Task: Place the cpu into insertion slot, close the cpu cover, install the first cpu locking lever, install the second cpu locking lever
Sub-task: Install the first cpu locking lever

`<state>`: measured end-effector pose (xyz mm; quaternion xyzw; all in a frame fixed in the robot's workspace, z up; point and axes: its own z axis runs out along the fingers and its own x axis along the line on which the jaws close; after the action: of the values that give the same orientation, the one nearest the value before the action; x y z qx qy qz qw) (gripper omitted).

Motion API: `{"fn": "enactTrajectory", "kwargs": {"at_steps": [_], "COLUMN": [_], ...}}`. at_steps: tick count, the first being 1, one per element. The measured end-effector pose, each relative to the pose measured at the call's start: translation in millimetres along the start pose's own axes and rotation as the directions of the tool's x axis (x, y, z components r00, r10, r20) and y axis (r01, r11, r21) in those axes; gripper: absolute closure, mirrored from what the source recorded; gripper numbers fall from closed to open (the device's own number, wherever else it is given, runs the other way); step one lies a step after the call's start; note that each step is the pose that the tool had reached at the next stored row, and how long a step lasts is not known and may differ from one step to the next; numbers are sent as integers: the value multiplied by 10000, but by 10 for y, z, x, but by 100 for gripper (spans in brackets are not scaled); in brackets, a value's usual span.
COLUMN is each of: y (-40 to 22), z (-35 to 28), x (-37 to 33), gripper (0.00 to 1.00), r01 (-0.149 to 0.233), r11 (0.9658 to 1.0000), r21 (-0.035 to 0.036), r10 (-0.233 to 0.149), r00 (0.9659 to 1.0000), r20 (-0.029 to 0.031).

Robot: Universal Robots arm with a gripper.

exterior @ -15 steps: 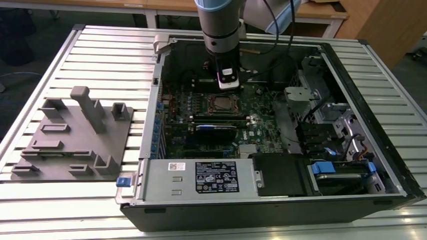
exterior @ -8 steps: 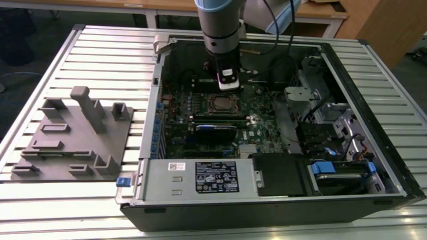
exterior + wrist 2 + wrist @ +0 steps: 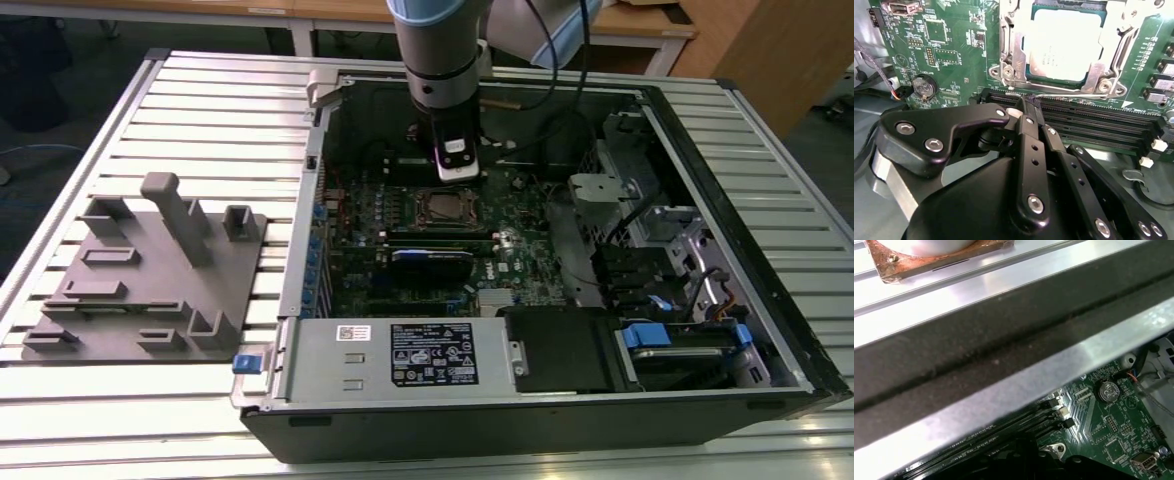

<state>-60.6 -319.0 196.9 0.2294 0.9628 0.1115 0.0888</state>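
1. cpu (image 3: 1066,45): seated in slot (image 3: 447,207), centre of the exterior view, under the lowered cover (image 3: 1013,47).
2. gripper (image 3: 1028,102): fingers drawn together, tips just beside the cover's edge, at a thin wire lever (image 3: 1064,95); whether they pinch it cannot be told.
3. Exterior view: gripper hangs just above the slot in frame.

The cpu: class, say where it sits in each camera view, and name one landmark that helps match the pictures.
Exterior view: cpu at mid-board, right below the gripper in the picture.
Second wrist view: cpu as a pale square past the memory slots.
First wrist view: memory slots beside the coin battery.
Shared landmark: the memory slots, in both wrist views.
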Motion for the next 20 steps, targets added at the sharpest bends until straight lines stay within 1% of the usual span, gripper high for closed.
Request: {"fn": "enactTrajectory", "kwargs": {"at_steps": [4, 9, 13, 15, 20], "y": [-3, -7, -10, -11, -13], "z": [9, 19, 23, 22, 26], "x": [1, 4, 8, 10, 12], "gripper": [89, 89, 89, 89, 89], "r01": [13, 38, 61, 69, 108], "r11": [10000, 10000, 9999, 9999, 9995], "r21": [7, 65, 131, 157, 301], "r10": [-13, -39, -64, -72, -116], "r00": [10000, 9999, 9998, 9998, 9996], "r20": [48, 116, 175, 193, 275]}}
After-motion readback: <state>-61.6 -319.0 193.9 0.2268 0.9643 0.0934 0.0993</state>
